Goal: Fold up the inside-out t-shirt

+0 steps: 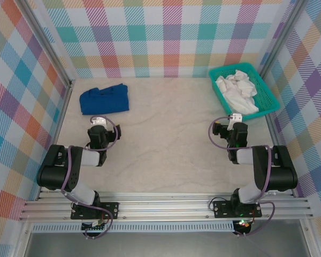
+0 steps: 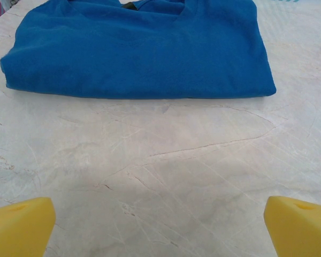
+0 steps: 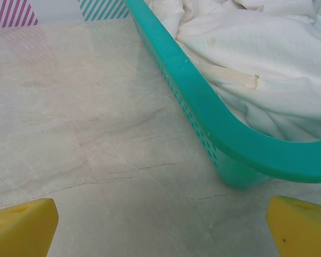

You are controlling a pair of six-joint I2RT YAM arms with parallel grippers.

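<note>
Seen from above, two black robot arms (image 1: pixel 69 171) are bolted to a metal rail (image 1: pixel 166 206) at the near edge of a pale, marble-patterned table (image 1: pixel 166 139). The left gripper (image 1: pixel 98 120) is poised over bare tabletop, its yellow fingertips (image 2: pixel 18 225) spread wide and holding nothing. The right gripper (image 1: pixel 235 116) is likewise spread wide and empty, just short of a teal plastic basket (image 1: pixel 267 90). Beyond the left gripper, a folded blue garment (image 1: pixel 104 99) lies flat on the table. The inside-out t-shirt (image 1: pixel 235 88), white and crumpled, is heaped inside the basket at the far right corner. Pastel plaid walls (image 1: pixel 166 37) enclose the table.
</note>
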